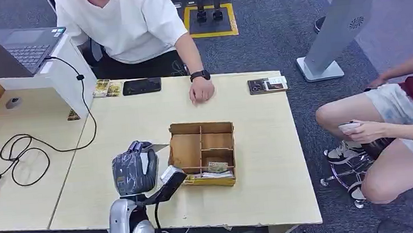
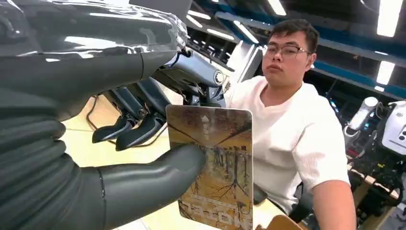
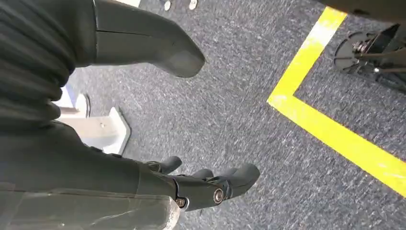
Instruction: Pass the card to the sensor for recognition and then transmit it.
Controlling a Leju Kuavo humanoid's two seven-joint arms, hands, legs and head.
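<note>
Left hand [image 1: 134, 170] raised over the table [image 1: 264, 162] near its front edge, just left of the wooden divided box [image 1: 202, 145]; thumb [image 2: 158, 179] and fingers pinch the card [image 2: 215, 167] upright (autumn-forest print). Right hand [image 3: 119, 143] hangs over grey carpet [image 3: 239, 110] beside a yellow floor line [image 3: 330, 129], fingers loosely apart, holding nothing. Person in white shirt [image 1: 128, 22] at far edge.

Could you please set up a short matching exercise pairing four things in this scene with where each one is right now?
Things:
1. card
2. wooden box
3. black phone
4. right hand

Places:
A. hanging above grey carpet with a yellow line
B. lying flat at the table's far edge
C. pinched in the left hand
D. standing in the middle of the table

Pairs: 1-C, 2-D, 3-B, 4-A
</note>
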